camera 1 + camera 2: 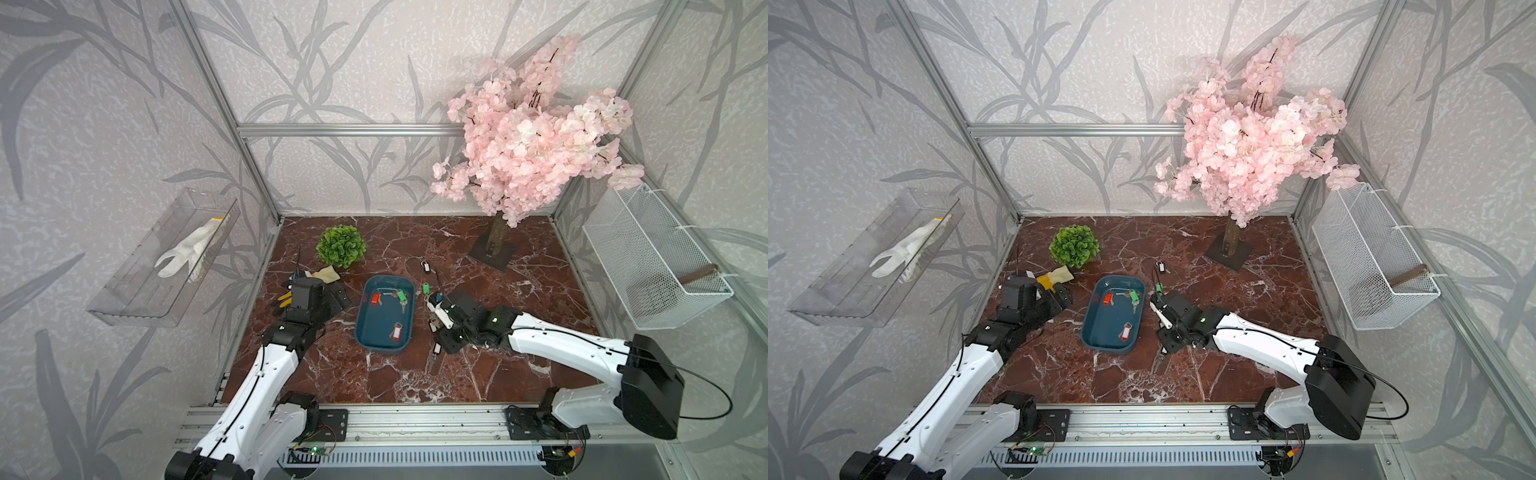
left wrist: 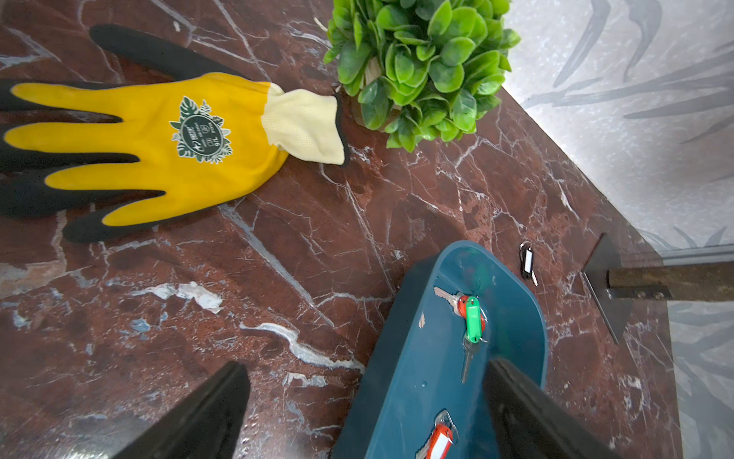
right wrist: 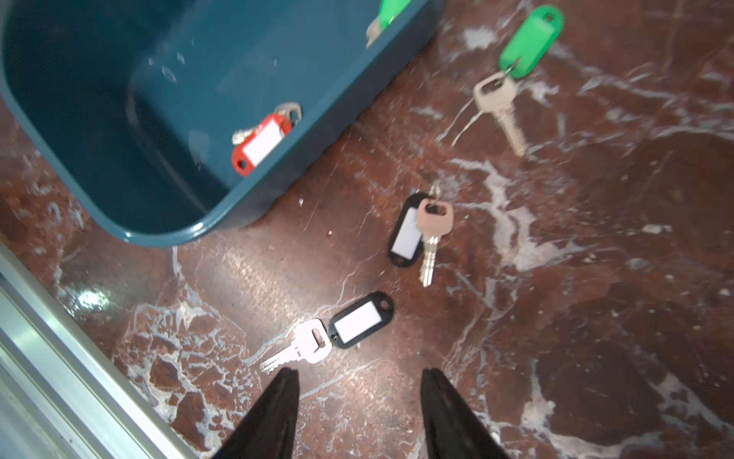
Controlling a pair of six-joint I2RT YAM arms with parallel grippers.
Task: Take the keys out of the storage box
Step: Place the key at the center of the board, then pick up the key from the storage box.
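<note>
Nearest, 2 white arms reach in from the rail at the near edge of the desk (image 1: 374,376). The right pincer (image 3: 359,371) hangs just right of the storage box (image 1: 380,322), its 2 fingers parted with nothing between them: released. On the desk just ahead of its tips lie 2 keys with black tags, the near black key (image 3: 359,320) and, a little farther, the middle black key (image 3: 407,234). Farther along that side lies 1 green desk key (image 3: 532,39), near the box's far right corner, and beyond it 1 far black key (image 1: 424,266), so 4 keys lie outside the box. The box, 1 dark teal tray, sits mid-desk between the 2 arms and holds 4 tagged keys: 1 near red key (image 1: 397,331) by its right wall, 1 green box key (image 1: 401,296) at its far right, 1 more red key under it, and 1 far red key (image 1: 375,298) at its far left. The left pincer (image 2: 365,363) hangs left of the box, its 2 fingers spread wide and empty: released. Beside it lies 1 yellow glove (image 2: 159,147), its cuff just beside 1 green leafy ball (image 1: 340,246). At the far right stands 1 pink blossom tree (image 1: 528,137). On the walls hang 1 clear bin (image 1: 124,299) with 1 white glove (image 1: 187,253), left, and 1 white mesh basket (image 1: 648,257), right.
</note>
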